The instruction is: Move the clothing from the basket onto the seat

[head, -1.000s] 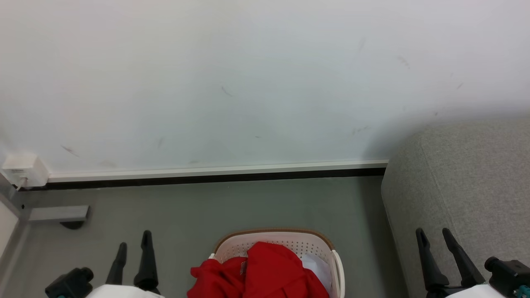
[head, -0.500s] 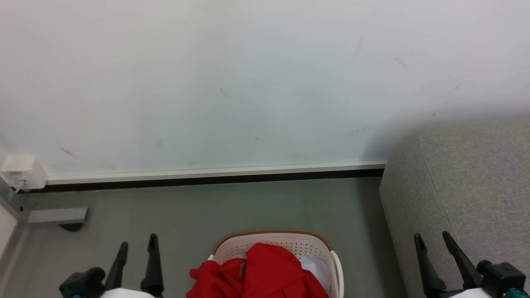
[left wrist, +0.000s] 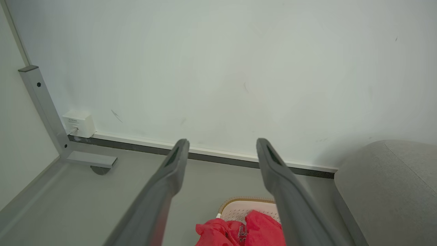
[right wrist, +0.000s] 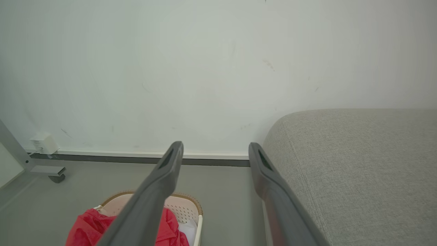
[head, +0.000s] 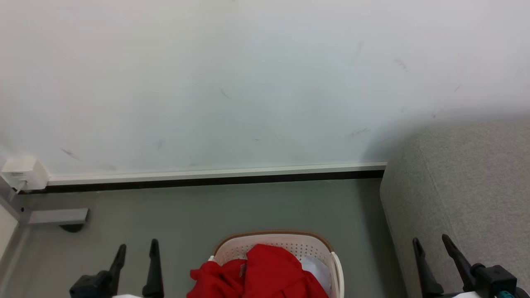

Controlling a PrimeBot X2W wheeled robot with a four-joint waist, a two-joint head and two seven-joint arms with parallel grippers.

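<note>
Left claw [head: 138,244] dropped above grey floor [head: 248,207]

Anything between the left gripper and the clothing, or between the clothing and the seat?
Nothing visible. Bare floor lies between the left gripper and the basket; the clothing sits on top, the seat just beside.

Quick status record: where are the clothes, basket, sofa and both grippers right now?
basket: on the floor, low centre of head view
clothes: red heap in the basket, spilling over its left rim
white sheet: in the basket, right side
sofa: grey, right of the basket, against the wall
left gripper: open, empty, left of the basket
right gripper: open, empty, before the sofa
</note>
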